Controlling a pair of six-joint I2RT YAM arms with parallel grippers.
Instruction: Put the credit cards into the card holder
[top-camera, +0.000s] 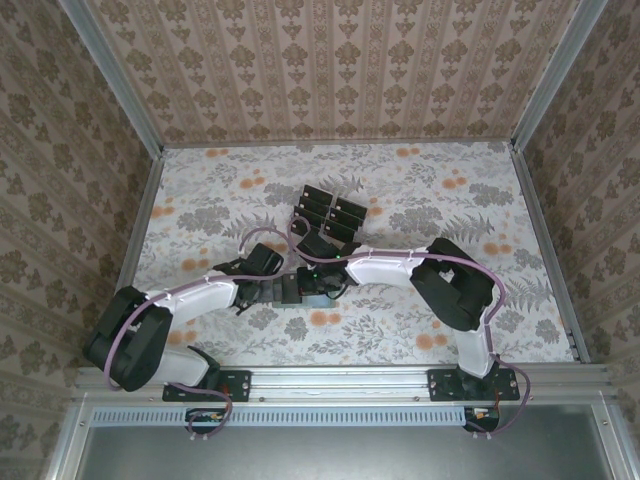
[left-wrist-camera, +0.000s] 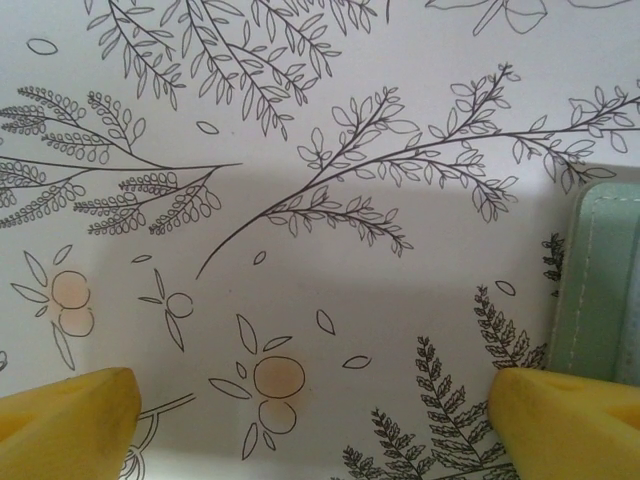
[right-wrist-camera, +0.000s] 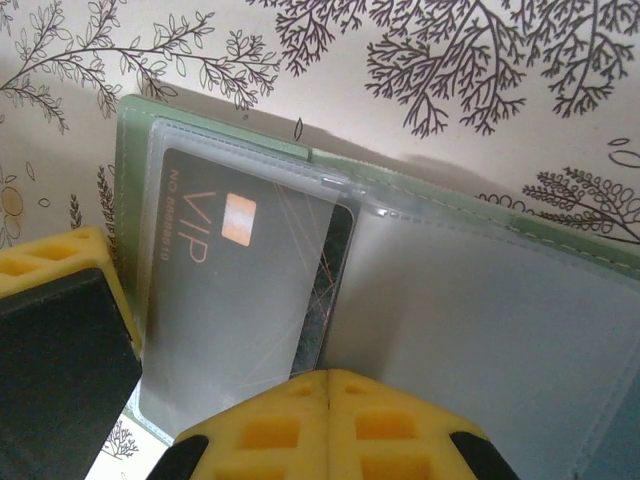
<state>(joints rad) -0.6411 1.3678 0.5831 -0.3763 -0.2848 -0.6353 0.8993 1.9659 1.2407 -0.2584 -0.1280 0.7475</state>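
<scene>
My right pincer (right-wrist-camera: 330, 425), shut and empty at the edge of the credit card (right-wrist-camera: 230, 300), I should push flat and slowly, sliding it deeper into the card holder (right-wrist-camera: 480, 320), with my left pincer (left-wrist-camera: 315, 425) wide open beside.

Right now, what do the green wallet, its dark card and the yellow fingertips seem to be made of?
Wallet: soft matte fabric or faux leather, judging by the stitched edge; inner sleeves look like clear glossy plastic film. Card: stiff dark plastic, slightly glossy, with printed lettering and a chip. Fingertips: matte yellow moulded plastic or rubber, probably.
</scene>
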